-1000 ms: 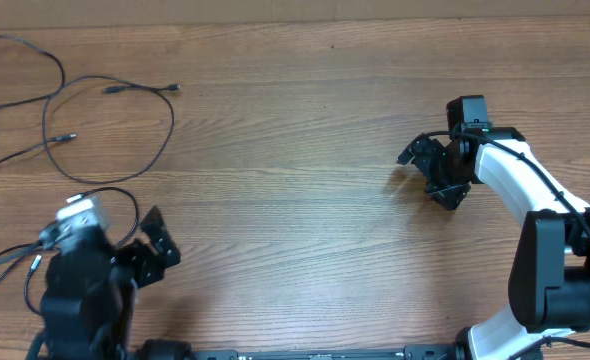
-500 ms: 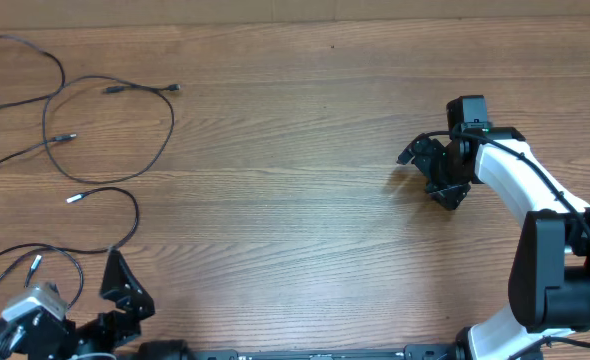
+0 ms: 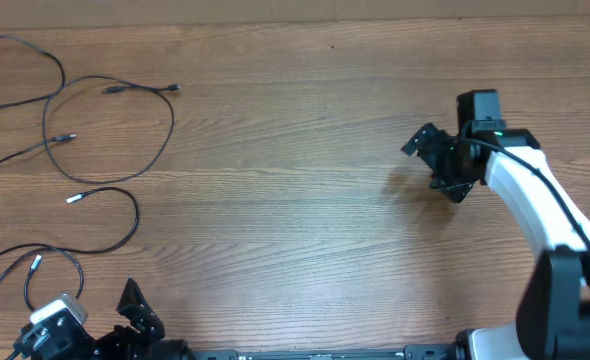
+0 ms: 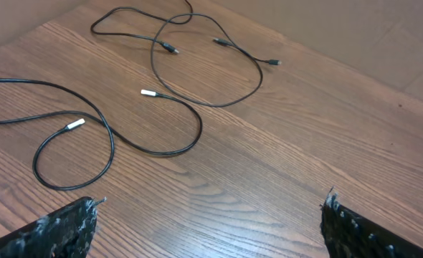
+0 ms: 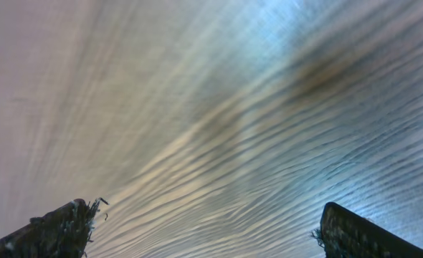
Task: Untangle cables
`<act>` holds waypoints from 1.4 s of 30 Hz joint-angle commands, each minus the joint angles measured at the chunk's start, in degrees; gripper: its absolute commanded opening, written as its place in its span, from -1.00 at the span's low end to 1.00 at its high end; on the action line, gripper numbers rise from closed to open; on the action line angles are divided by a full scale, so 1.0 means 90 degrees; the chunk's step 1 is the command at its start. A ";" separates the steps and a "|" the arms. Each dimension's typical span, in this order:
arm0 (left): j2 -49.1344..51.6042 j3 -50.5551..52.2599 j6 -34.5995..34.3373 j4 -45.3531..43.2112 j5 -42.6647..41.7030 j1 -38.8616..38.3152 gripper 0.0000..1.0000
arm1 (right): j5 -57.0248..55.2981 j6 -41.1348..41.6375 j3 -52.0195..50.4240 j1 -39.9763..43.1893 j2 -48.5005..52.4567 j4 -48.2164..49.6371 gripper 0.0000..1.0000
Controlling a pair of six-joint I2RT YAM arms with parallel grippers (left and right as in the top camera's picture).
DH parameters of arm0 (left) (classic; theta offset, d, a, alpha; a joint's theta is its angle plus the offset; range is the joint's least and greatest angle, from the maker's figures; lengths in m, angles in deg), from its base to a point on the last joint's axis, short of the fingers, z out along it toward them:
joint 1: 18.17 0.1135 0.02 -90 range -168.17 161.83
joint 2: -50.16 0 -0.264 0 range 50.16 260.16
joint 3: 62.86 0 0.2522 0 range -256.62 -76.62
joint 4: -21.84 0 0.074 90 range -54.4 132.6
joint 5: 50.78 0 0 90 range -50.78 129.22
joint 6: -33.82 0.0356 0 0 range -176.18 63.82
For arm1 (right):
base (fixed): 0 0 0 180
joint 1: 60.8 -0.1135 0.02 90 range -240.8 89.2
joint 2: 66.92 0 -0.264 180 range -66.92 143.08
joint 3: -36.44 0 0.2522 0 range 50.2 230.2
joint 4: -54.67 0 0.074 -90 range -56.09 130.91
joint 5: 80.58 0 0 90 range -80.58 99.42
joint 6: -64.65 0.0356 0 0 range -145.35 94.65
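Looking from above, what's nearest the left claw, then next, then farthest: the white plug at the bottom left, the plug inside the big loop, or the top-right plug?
Starting from the left claw:
1. White plug, bottom left, close by.
2. Loop plug, left side, halfway up.
3. Top-right plug, far end of the cables.

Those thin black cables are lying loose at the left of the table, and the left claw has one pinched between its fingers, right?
Not quite. The cables do lie loose at the left of the table, but the left gripper has nothing pinched. The left wrist view shows its jaws wide apart with only bare wood between them, and the cables lie farther off.
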 commanded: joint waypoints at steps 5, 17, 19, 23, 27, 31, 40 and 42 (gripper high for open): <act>-0.0068 0.0010 -0.0095 -0.0005 0.0085 0.0039 0.99 | -0.0068 -0.0049 -0.0012 -0.0034 -0.1438 0.0034 1.00; -0.0068 0.0010 -0.0095 -0.0005 0.0085 0.0039 0.99 | -0.0068 -0.0049 -0.0012 -0.0034 -0.2914 0.0032 1.00; -0.0068 0.0010 -0.0095 -0.0005 0.0085 0.0036 0.99 | -0.0068 -0.0049 -0.0012 -0.0034 -0.3089 0.0032 1.00; -0.0068 0.0010 -0.0095 -0.0005 0.0085 0.0039 0.99 | -0.0068 -0.0049 -0.0012 -0.0034 -0.3509 0.0032 1.00; -0.0068 0.0010 -0.0095 -0.0005 0.0085 0.0039 0.99 | -0.0070 -0.0049 -0.0012 -0.0034 -0.4087 0.0032 1.00; -0.0068 0.0010 -0.0095 -0.0005 0.0085 0.0039 0.99 | -0.0068 -0.0049 -0.0012 -0.0034 -0.4571 0.0032 1.00; -0.0068 0.0010 -0.0095 -0.0005 0.0085 0.0039 0.99 | -0.0068 -0.0049 -0.0012 -0.0036 -0.5370 0.0027 1.00; -0.0068 0.0010 -0.0095 -0.0005 0.0085 0.0039 0.99 | -0.0068 -0.0049 -0.0012 -0.0036 -0.5481 0.0024 1.00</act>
